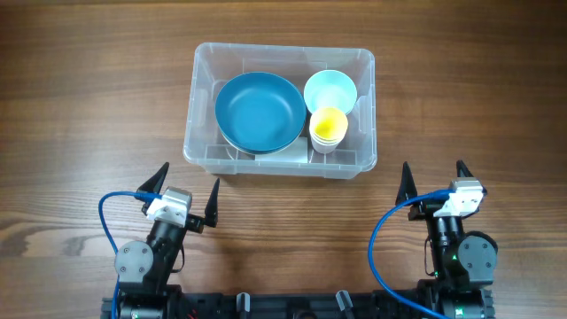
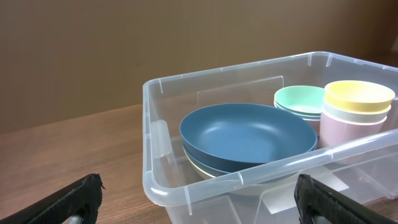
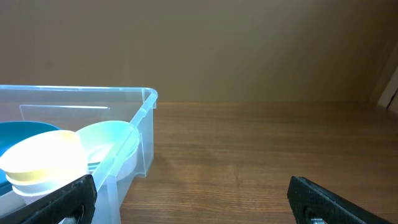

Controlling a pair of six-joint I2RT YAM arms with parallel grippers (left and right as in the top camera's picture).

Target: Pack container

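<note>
The clear plastic container (image 1: 204, 146) stands at the table's middle back. Inside it lie a big blue bowl (image 1: 258, 111) stacked on paler ones, a pale mint bowl (image 1: 330, 90) and a yellow cup (image 1: 329, 125) stacked on white and pink cups. My left gripper (image 1: 186, 194) rests open near the container's front left corner, nothing between its fingers. In the left wrist view the container (image 2: 186, 190), blue bowl (image 2: 249, 134) and yellow cup (image 2: 359, 95) show at the centre and right. My right gripper (image 1: 434, 176) stands open to the front right, apart from the container (image 3: 134, 127).
Brown wooden table (image 1: 80, 115) all around the container. Blue cables (image 1: 106, 221) loop beside each arm base along the front edge. A dark wall rises behind the table in both wrist views.
</note>
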